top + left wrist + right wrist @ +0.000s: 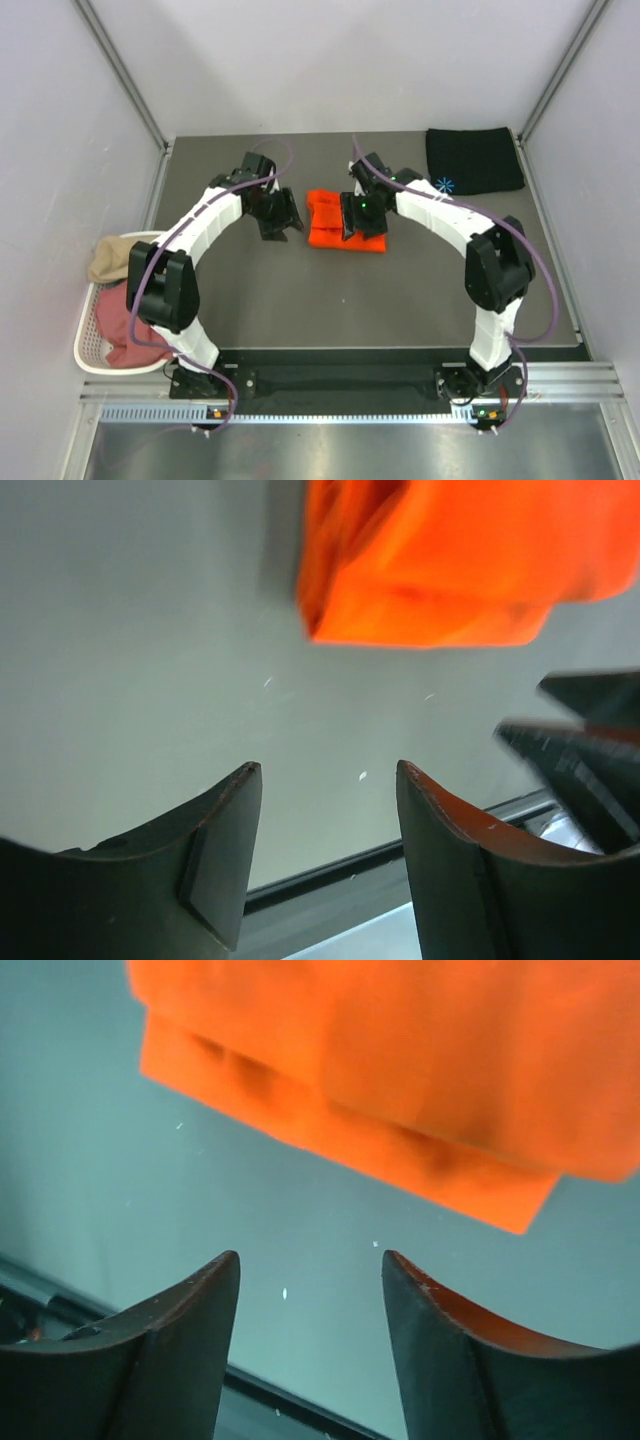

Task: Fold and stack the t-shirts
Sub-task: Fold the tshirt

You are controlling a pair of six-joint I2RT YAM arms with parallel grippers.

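– What is seen around?
– Basket (82, 345) at left; black t-shirt (474, 160) far right; orange t-shirt (330, 232) folded mid-way on the surface (300, 300).
– The hands?
– Left hand (328, 850) and right hand (310, 1340) are held wide, empty, angled down by it.

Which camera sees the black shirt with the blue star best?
The top camera. It shows the black shirt lying flat at the table's far right corner, blue star near its front edge. Both wrist cameras show none of it, only the orange shirt and bare table.
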